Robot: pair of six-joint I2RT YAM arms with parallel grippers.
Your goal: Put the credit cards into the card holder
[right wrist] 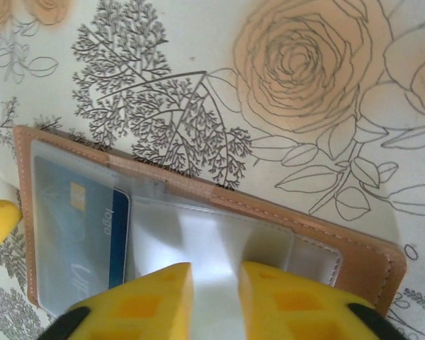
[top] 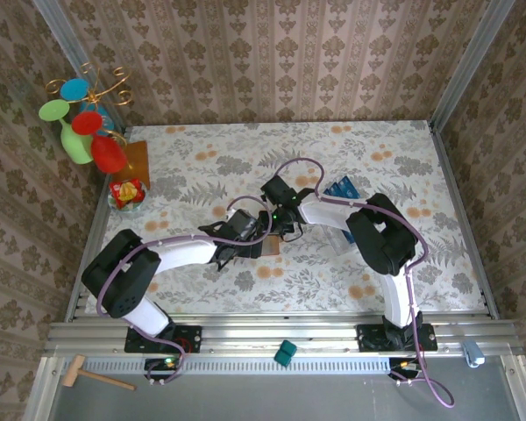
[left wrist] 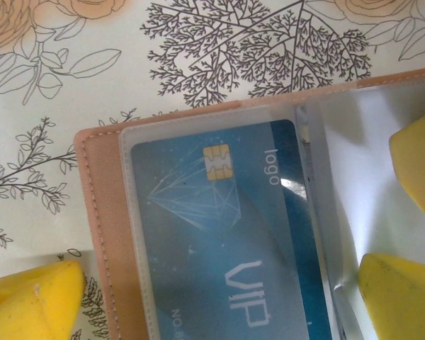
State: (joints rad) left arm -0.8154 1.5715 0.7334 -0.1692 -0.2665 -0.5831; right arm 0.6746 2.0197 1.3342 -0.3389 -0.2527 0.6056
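The card holder [left wrist: 99, 234] [right wrist: 368, 265] lies open on the flowered table, a pinkish-brown wallet with clear sleeves. One blue credit card [left wrist: 219, 234] [right wrist: 119, 234] marked VIP sits inside the left sleeve. More blue credit cards [top: 340, 188] lie behind the right arm. My left gripper [left wrist: 219, 297] stands open over the carded sleeve, one yellow fingertip [left wrist: 28, 297] just off the wallet's left edge. Over the empty right sleeve, my right gripper [right wrist: 216, 273] has its jaws a narrow gap apart, and pale plastic shows through the gap. Both grippers meet at mid-table [top: 267, 232].
A stand of coloured goblets [top: 83, 123], an amber square [top: 136, 158] and a small dish of wrapped sweets [top: 127, 193] sit at the far left. A green block [top: 285, 353] and a wooden mallet [top: 92, 375] lie by the near rail. Patterned walls close three sides.
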